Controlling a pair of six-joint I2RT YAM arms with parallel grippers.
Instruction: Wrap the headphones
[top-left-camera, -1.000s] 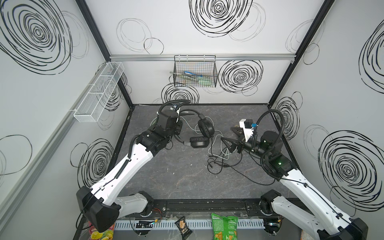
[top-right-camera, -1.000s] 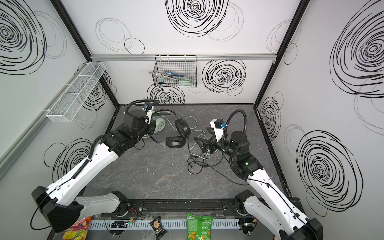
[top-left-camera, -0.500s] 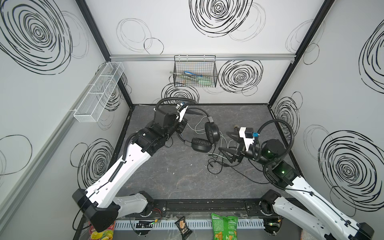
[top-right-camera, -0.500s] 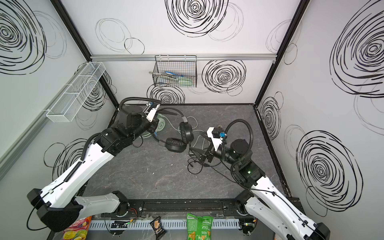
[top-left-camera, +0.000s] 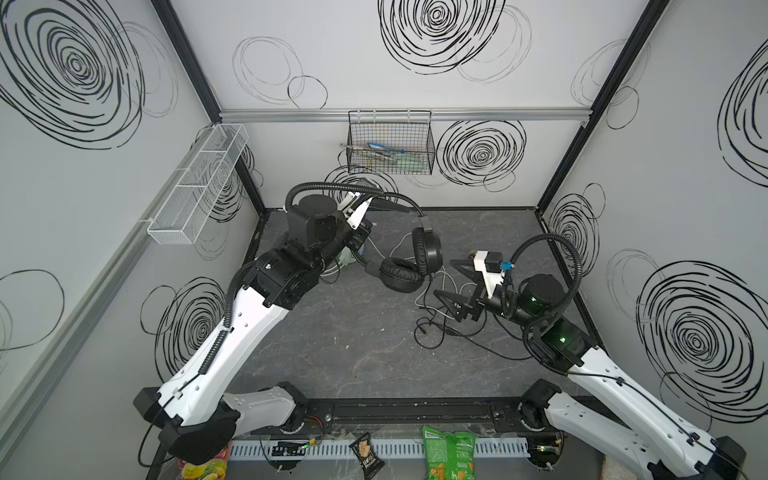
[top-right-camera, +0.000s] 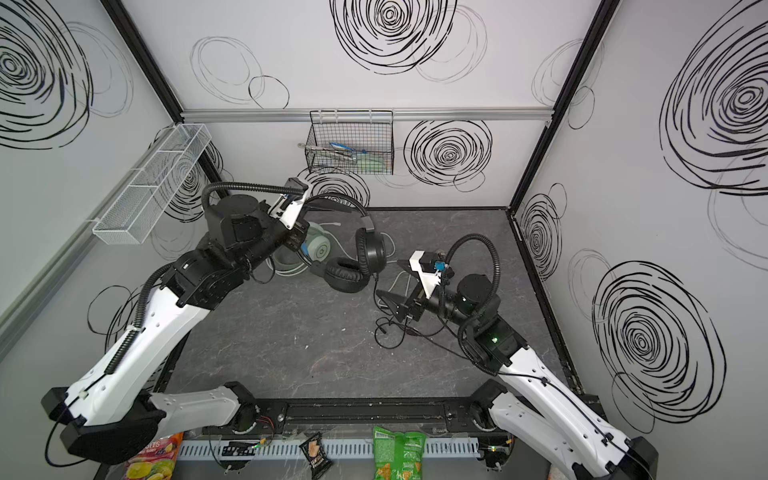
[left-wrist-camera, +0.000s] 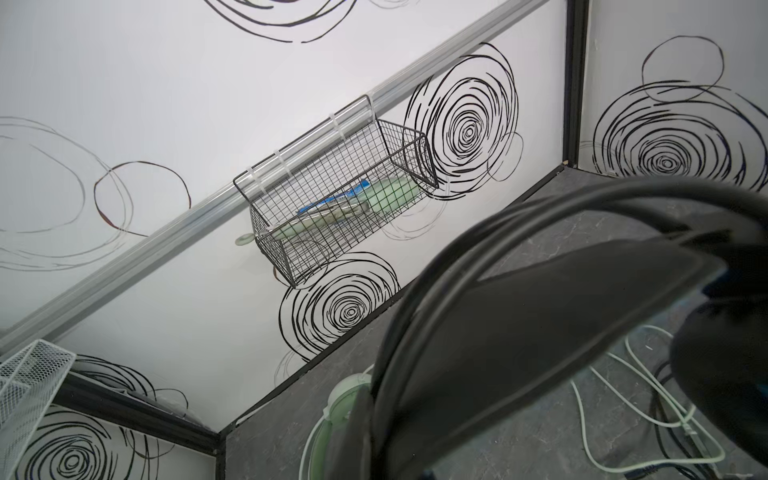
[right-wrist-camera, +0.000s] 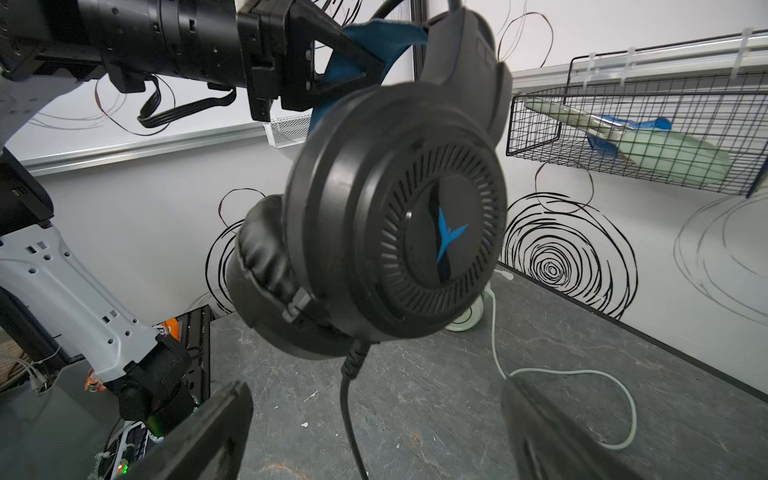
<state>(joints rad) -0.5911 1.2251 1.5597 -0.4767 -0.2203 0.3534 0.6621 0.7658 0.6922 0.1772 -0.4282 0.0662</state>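
Lifted toward the middle of the worktop (top-left-camera: 353, 353) over the last second, the black headset (top-left-camera: 415, 262) hangs from the left fingers (right-wrist-camera: 345, 62), clamped shut on its blue inner band. The right fingers (top-left-camera: 451, 301) stand wide open and empty just beside the ear cups. The mint-green headset (top-right-camera: 318, 249) lies near the back-left corner. The step in hand, I judge, is catching the black cable (right-wrist-camera: 347, 399) — next, close on it below the cup, clear of the white cable (right-wrist-camera: 561, 372), and wind.

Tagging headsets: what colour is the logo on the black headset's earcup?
Blue logo on the black headset; clearest in right wrist view.
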